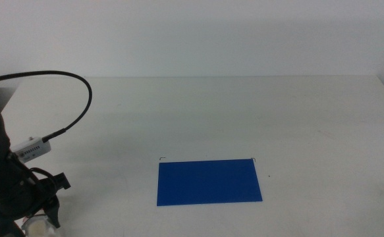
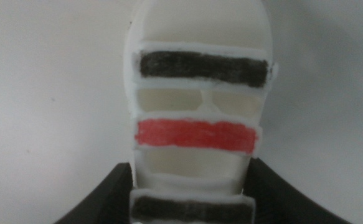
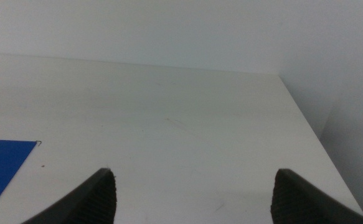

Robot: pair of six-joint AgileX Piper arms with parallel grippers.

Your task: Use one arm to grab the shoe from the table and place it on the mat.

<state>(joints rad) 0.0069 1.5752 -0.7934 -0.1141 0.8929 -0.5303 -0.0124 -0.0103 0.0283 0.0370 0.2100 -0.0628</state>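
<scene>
The shoe (image 2: pixel 197 93), a white sandal with two black straps and one red strap, fills the left wrist view and lies between my left gripper's jaws. My left gripper (image 2: pixel 192 171) is shut on the shoe, each jaw pressing a side of the sole near one end. In the middle view this gripper (image 1: pixel 41 222) is at the table's front left corner, and only a pale bit of the shoe (image 1: pixel 39 228) shows under it. The blue mat (image 1: pixel 209 182) lies flat at centre front, well to the right of the shoe. My right gripper (image 3: pixel 192 177) is open, holds nothing, and is out of the middle view.
The white table (image 1: pixel 231 112) stretches wide behind and beside the mat. A black cable (image 1: pixel 80 99) loops above the left arm. The right wrist view shows the table's far right edge (image 3: pixel 306 118) and a corner of the mat (image 3: pixel 0 165).
</scene>
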